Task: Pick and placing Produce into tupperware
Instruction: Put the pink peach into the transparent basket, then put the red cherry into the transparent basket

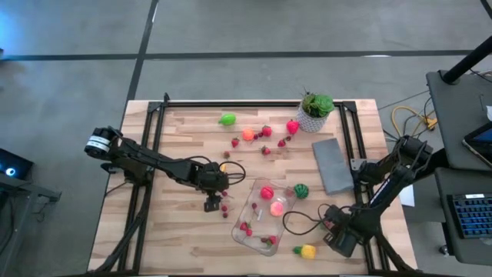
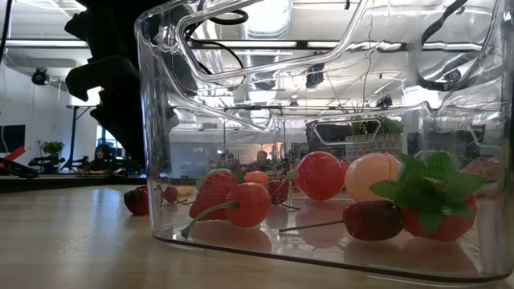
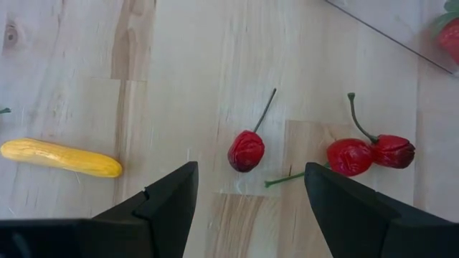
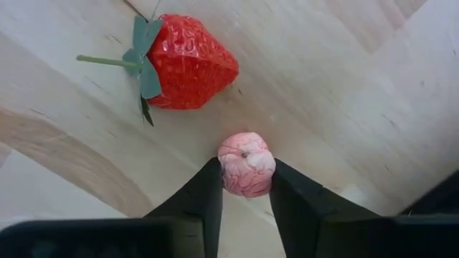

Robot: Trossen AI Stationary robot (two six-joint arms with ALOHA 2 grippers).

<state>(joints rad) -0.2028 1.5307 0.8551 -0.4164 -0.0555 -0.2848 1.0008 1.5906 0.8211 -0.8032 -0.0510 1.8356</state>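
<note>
The clear tupperware (image 1: 258, 213) lies near the table's front middle and holds several produce pieces, among them cherries (image 2: 373, 219) and a strawberry (image 2: 438, 209). My left gripper (image 3: 247, 188) is open just left of the tupperware. Its fingers stand on either side of a single red cherry (image 3: 246, 150) without touching it. A cherry pair (image 3: 369, 153) and a yellow piece (image 3: 61, 158) lie beside that cherry on the wood. My right gripper (image 4: 247, 197), pointing down at the tupperware's right, is shut on a small pink lumpy berry (image 4: 246, 163). A strawberry (image 4: 190, 61) lies just beyond it. My right gripper pinches the pink berry between its two fingertips (image 4: 208, 188), one on each of the berry's opposite sides (image 4: 228, 172). The fingers come from above, pointing down. Whether the berry rests on the wood or is just clear of it, I cannot tell.
A leafy plant in a white pot (image 1: 315, 108) stands at the far right, with a grey slab (image 1: 332, 163) in front of it. Loose produce (image 1: 261, 135) is scattered at the far middle. A yellow-green piece (image 1: 307, 250) lies near the front edge.
</note>
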